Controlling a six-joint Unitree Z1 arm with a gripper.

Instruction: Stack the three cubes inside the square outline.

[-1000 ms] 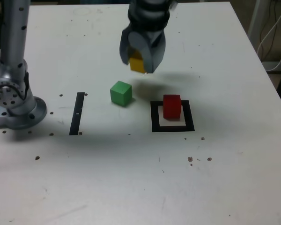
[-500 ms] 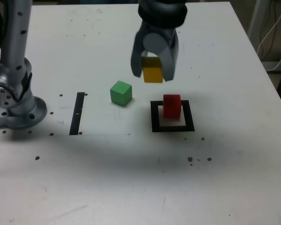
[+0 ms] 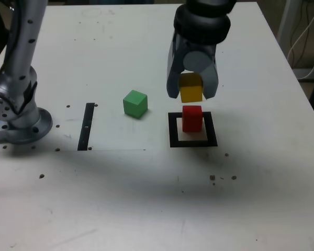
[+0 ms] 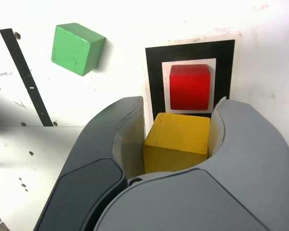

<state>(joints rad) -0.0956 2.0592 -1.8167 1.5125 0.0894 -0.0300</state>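
My gripper (image 3: 191, 90) (image 4: 176, 137) is shut on the yellow cube (image 3: 190, 88) (image 4: 177, 140), which hangs in the air just above the red cube (image 3: 192, 118) (image 4: 189, 86). The red cube stands inside the square outline (image 3: 172, 137) (image 4: 153, 77), a black frame with a white centre. Off to the exterior view's left of the outline, the green cube (image 3: 135, 103) (image 4: 77, 48) lies on the white table, apart from the other two.
A straight black strip (image 3: 86, 126) (image 4: 25, 77) lies on the table beyond the green cube, toward the arm's grey base (image 3: 18, 112) at the exterior view's left. Small dark specks dot the tabletop. White cables (image 3: 305, 36) hang past the table's right edge.
The gripper has carried the yellow cube toward the exterior view's right and lower, from behind the green cube to just above the red cube. The green and red cubes have not moved.
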